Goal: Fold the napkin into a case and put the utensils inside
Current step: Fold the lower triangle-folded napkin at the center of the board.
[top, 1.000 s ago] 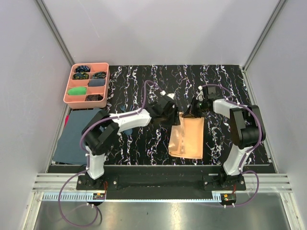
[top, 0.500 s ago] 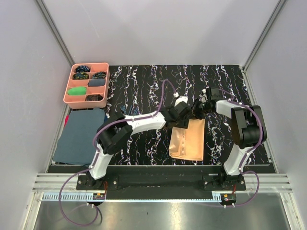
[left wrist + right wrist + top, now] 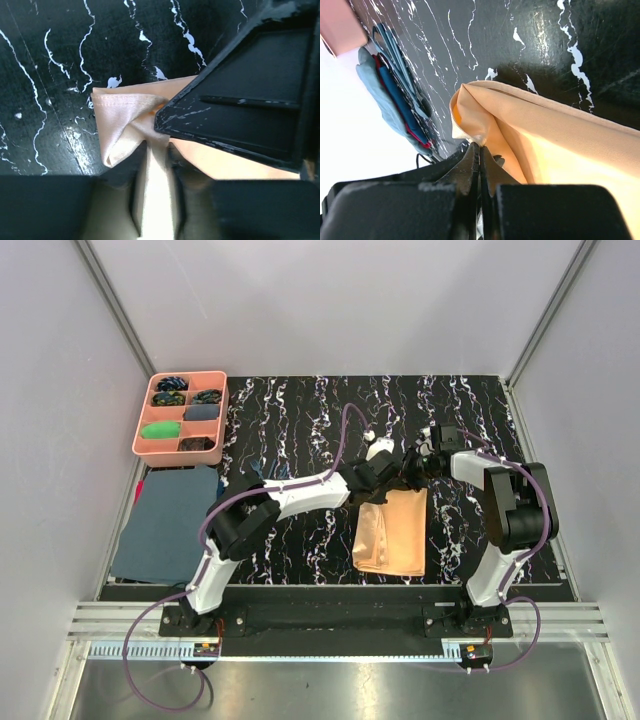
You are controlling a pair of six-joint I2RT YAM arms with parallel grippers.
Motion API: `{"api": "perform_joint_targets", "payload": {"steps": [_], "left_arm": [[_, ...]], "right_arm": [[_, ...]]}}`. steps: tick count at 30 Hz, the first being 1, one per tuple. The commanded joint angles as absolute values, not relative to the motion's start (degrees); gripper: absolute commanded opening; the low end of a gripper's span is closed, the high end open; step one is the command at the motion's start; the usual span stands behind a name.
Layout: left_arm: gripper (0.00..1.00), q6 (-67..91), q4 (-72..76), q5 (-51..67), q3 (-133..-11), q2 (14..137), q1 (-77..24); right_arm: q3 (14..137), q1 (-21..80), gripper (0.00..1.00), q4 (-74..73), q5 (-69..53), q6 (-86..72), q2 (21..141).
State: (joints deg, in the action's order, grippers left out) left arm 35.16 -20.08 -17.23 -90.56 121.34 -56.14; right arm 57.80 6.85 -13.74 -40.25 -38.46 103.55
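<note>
two pincers meet at the far end of a folded peach napkin (image 3: 392, 535). well off to the left of the left pincer (image 3: 390, 473) sit a pink tray (image 3: 142, 436) and, nearer the front, a dark blue-grey cloth (image 3: 165, 523). the left pincer hangs over the napkin's far left corner; fabric runs up between its fingers, but whether they pinch it i cannot tell. just beside it on the right, the right pincer (image 3: 413, 468) has its fingers pressed together on the napkin's folded far edge. the rest of the napkin lies flat on the black marbled table (image 3: 290, 410), stretching from both pincers toward the near edge.
</note>
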Motion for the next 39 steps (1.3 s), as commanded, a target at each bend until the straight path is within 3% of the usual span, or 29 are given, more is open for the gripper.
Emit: {"api": "perform_joint_targets", "payload": {"steps": [1, 2, 7, 12, 16, 24, 39], "left_arm": [[0.15, 34.63, -18.81, -17.4, -92.46, 121.55, -56.16], [0.08, 34.63, -18.81, -17.05, -92.29, 121.38, -56.16], [0.0, 35.15, -19.16, -14.86, -90.53, 119.71, -55.37], [0.0, 36.82, -18.64, -11.61, -87.81, 117.87, -53.62], [0.0, 37.53, -18.55, -10.29, -87.01, 117.16, -53.17], [0.0, 38.67, -18.02, -7.3, -86.57, 116.1, -52.65], [0.0, 41.75, -18.28, -1.41, -91.4, 118.47, -52.03]], "right_arm": [[57.66, 6.86, 0.07, -13.79, -41.31, -36.93, 100.81], [58.09, 6.86, 0.1, -14.49, -40.79, -36.13, 100.81], [59.33, 6.86, 0.31, -21.16, -32.27, -29.37, 98.01], [57.48, 6.77, 0.35, -21.54, -31.02, -27.6, 96.76], [56.08, 6.86, 0.32, -20.22, -32.78, -27.51, 98.17], [55.28, 6.94, 0.03, -14.43, -37.0, -28.47, 102.38], [53.88, 7.12, 0.0, -12.48, -33.22, -28.65, 108.19]]}}
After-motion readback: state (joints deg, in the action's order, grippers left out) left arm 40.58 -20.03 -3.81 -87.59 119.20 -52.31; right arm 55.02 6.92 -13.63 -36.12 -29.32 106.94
